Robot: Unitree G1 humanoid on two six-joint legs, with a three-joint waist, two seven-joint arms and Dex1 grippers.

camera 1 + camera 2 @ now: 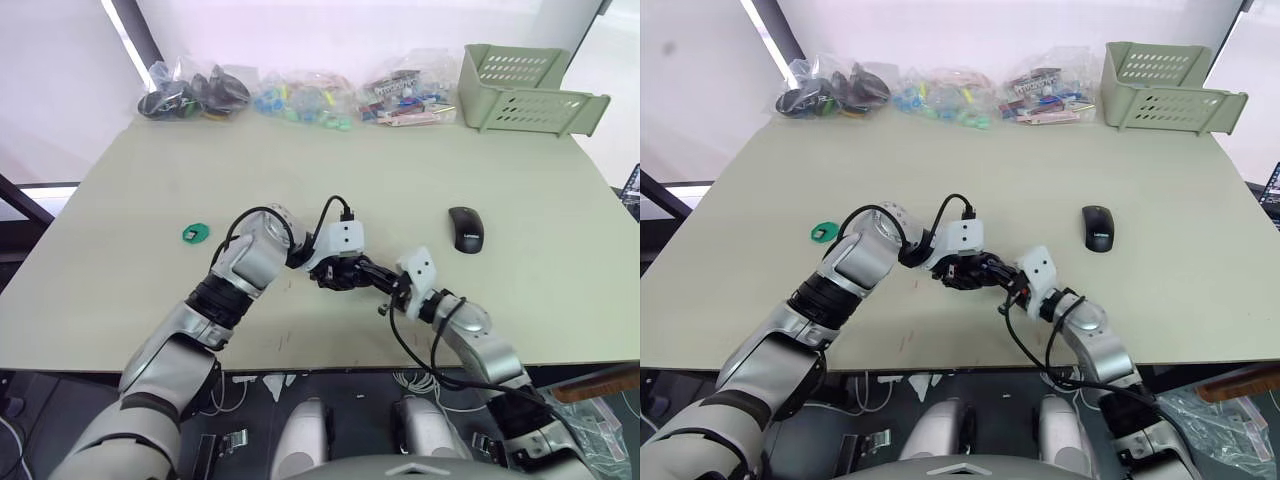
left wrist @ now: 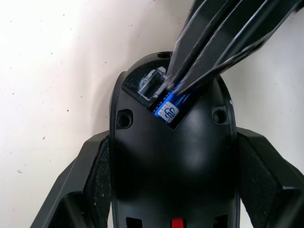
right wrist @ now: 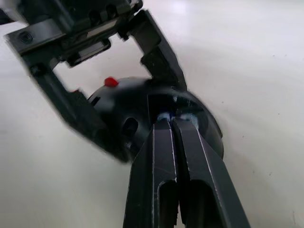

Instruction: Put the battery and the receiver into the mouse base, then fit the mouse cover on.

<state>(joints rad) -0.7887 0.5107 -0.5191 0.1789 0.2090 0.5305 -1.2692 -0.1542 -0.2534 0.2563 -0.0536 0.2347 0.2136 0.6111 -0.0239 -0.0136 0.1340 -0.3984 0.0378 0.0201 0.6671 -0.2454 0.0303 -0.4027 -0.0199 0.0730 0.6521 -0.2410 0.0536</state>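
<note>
Both arms meet at counter (image 1: 420,180) centre, near edge.

Left pincer (image 2: 171,190) grips the base (image 2: 173,156) across its flanks, one finger (image 2: 80,190) on each side, holding it just above or on the counter; cannot tell which. In the head view the base (image 1: 335,272) sits under the left wrist.

Right pincer (image 3: 172,124) has its two fingers pressed together, tips down in the open compartment at the base's narrow end. They bear on the battery (image 2: 169,110), blue with a white logo, lying partly in the bay. Whether they pinch it or only push it, cannot tell. A pale metallic piece (image 2: 153,84) sits in the slot just beside the battery; possibly the receiver, not certain.

Cover (image 1: 465,229) lies alone on the counter at 2 o'clock from the pincers, well apart. Green disc (image 1: 195,234) at 9 o'clock. Bags (image 1: 300,98) and a green tray (image 1: 520,90) along the far edge, 11 to 1 o'clock.

Step in hand, by my reading: seating the battery. Cover not yet fitted.

Risks:
- Battery looks skewed in the bay; pushing on one end could jam it or pop it out.
- Closed tips may slide off the round cell.
- Downward force could twist the base in the left grip.
</note>
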